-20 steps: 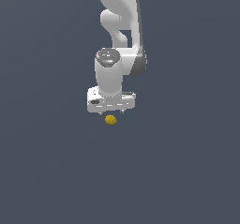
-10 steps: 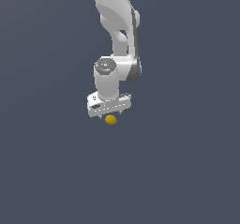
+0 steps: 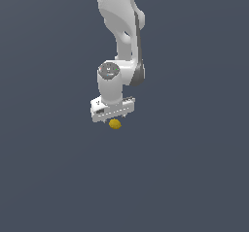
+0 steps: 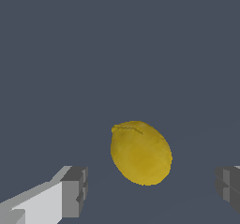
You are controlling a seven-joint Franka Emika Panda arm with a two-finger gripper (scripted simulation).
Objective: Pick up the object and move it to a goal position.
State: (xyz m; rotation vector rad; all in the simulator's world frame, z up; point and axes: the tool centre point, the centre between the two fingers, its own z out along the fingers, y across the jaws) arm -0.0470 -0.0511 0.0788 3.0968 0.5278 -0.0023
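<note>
Fingers [image 4: 70,192] spread wide | lemon [image 4: 140,153] btwn, untouched

Glossy white rounded arm [image 3: 119,27], dark joint seams, grey-padded claw [image 4: 150,190].

Small yellow lemon-like object [image 4: 140,152]

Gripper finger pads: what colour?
Dark grey pads on white fingers, clearest in the wrist view, flanking the yellow lemon.
</note>
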